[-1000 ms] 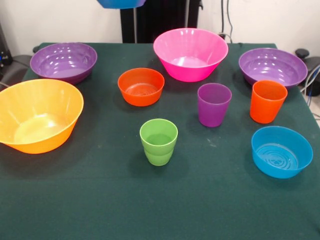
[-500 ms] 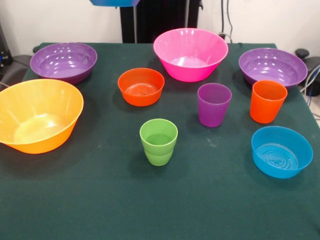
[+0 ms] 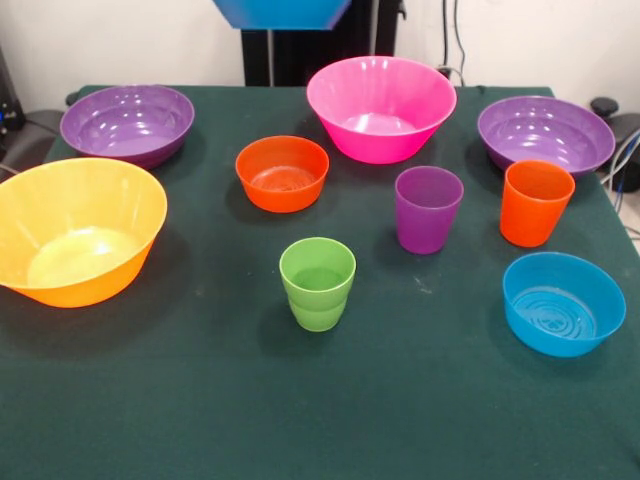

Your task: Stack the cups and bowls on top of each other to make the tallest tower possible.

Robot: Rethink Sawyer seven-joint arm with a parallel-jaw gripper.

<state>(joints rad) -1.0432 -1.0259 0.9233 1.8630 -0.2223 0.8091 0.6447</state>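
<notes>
Left to right on the table point(image 3: 200, 420): large yellow-orange bowl point(image 3: 75, 230), purple bowl point(image 3: 127, 122) behind it, small orange bowl point(image 3: 282, 172), green cup point(image 3: 317, 283) in front, pink bowl point(image 3: 381, 107) at the back, purple cup point(image 3: 428, 208), orange cup point(image 3: 536, 202), second purple bowl point(image 3: 545, 133), shallow blue bowl point(image 3: 563, 303). A medium blue bowl point(image 3: 281, 13) hangs at the top edge, clear above the table. The gripper itself is out of sight; its state cannot be told. Count: seven bowls, three cups, nothing stacked.

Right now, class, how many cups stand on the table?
3: the green cup near the front centre, the purple cup behind it to the right, the orange cup further right. None looks hidden.
</notes>
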